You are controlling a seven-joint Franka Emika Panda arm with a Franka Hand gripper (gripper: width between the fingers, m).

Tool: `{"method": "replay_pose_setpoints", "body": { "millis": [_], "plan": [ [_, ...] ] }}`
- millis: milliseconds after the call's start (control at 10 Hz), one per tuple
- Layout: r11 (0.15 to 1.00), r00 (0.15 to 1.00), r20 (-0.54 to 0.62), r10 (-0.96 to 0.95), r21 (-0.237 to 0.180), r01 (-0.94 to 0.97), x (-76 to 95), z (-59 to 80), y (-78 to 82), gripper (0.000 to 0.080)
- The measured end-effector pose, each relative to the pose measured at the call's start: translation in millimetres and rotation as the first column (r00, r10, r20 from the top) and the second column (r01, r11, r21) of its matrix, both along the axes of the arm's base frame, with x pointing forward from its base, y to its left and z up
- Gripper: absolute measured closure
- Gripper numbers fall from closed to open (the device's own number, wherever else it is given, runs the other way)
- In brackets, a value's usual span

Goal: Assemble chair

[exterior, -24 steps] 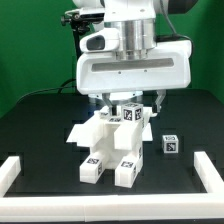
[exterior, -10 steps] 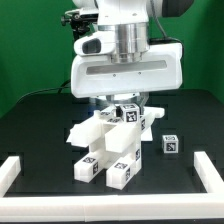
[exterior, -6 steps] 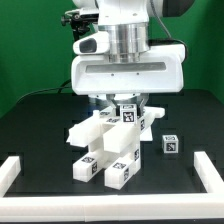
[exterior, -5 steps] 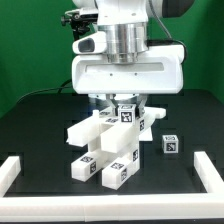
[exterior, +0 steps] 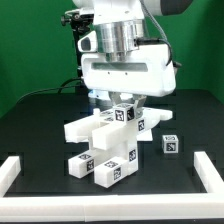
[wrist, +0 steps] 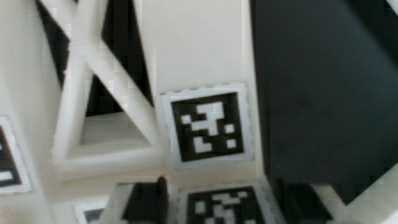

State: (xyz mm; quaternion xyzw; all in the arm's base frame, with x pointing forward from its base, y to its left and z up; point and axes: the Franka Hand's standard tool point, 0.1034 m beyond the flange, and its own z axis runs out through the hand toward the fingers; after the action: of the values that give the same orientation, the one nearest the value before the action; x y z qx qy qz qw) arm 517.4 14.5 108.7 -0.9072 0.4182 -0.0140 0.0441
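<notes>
One big white chair assembly (exterior: 105, 145) sits mid-counter (exterior: 40, 125), its tagged leg ends tilted toward us. We see the end effector (exterior: 122, 103) down on its top, fingers narrowed around the tagged upper part and holding it. A small loose tagged cube (exterior: 171, 145) lies apart on the exterior view's right, white border rail (exterior: 205, 172) in front.

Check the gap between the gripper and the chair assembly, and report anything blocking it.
Nothing visible is in between. The gripper is already down on top of the chair assembly, its jaws around a tagged part. The only loose piece, a small cube, sits apart on the table towards the exterior view's right, clear of both.
</notes>
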Motion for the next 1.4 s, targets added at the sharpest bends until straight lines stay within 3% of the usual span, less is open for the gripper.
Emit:
{"method": "replay_pose_setpoints", "body": {
  "millis": [300, 700, 900, 1400],
  "plan": [
    [0.976, 0.976, -0.016, -0.217, 0.023, 0.217, 0.3, 0.2, 1.2, 0.0518],
    [0.972, 0.972, -0.016, -0.234, 0.032, 0.234, 0.7, 0.4, 0.6, 0.0508],
    [0.972, 0.972, -0.016, -0.233, 0.032, 0.233, 0.7, 0.4, 0.7, 0.0191],
    [0.971, 0.971, -0.018, -0.237, 0.035, 0.237, 0.5, 1.9, 2.2, 0.0151]
  ]
}}
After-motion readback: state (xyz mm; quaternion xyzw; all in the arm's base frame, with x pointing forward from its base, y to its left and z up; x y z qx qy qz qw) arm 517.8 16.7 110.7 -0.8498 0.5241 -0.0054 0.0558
